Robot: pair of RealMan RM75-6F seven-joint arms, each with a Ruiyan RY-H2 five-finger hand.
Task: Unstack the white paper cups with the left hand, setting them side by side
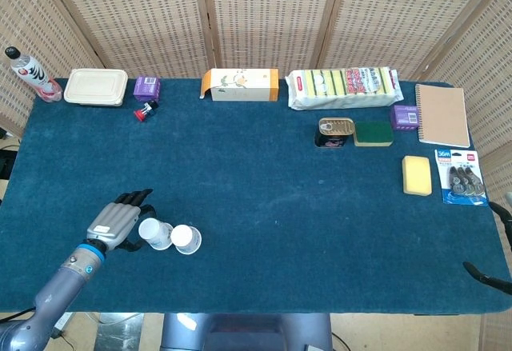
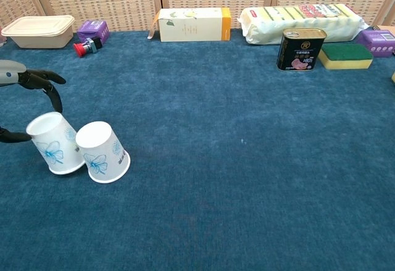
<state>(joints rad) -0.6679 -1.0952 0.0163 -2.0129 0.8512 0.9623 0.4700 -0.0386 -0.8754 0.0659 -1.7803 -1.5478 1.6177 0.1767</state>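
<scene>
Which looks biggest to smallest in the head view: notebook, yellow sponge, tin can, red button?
1. Notebook, clearly the largest.
2. Yellow sponge and tin can: these look about alike, so I won't rank them; the can also stands taller, nearer the camera.
3. Red button, the smallest.

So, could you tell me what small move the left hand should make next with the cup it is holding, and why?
Probably lower it the last bit until its rim sits flat, then let go. The left hand grips the cup, which looks slightly tilted and already touches or nearly touches the other cup standing upside down on the table, so they are side by side.
</scene>
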